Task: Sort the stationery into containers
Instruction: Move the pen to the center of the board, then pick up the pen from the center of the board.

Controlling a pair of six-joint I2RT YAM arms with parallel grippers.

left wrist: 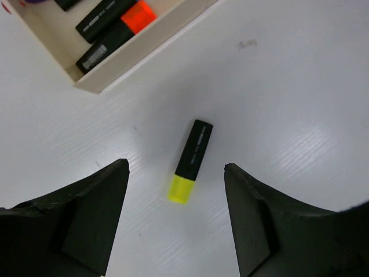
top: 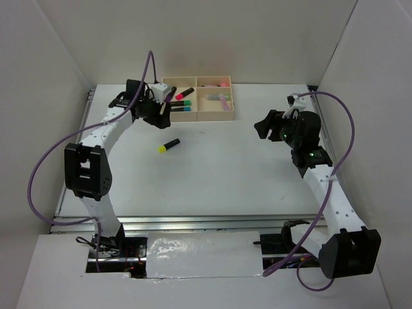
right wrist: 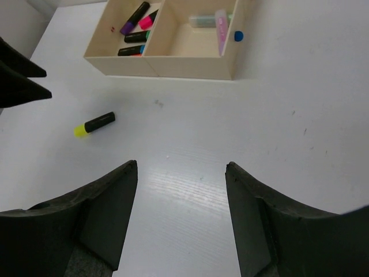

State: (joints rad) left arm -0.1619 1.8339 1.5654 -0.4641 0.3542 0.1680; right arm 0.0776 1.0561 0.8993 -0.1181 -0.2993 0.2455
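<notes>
- Nearest the top camera sit the 2 arm bases. Beyond them the left pincer (top: 159, 114) hangs by the front-left corner of the shallow beige rectangular tray (top: 197, 118). The right pincer (top: 262, 127) hovers well apart to the right, over the bare white counter (top: 225, 174). 1 short black highlighter with a yellow end (top: 170, 145) lies loose on the counter, near the tray's front wall but outside it.
- Left wrist view: the left pincer's jaws are spread wide and hold nothing. The yellow-ended highlighter lies flat on the counter below, framed between them. A tray corner at the top left shows black-bodied markers (left wrist: 104, 20) inside, 1 with an orange-red end.
- Right wrist view: the right pincer's jaws are also wide apart and empty. 5 black-bodied markers lie in the tray's left section and 2 pastel markers (right wrist: 221, 26) in the section beside it.
- Judged from this, the sorting looks nearly done. The yellow-ended highlighter seems to be the only piece not yet in the tray, and the left pincer is placed to take it.
</notes>
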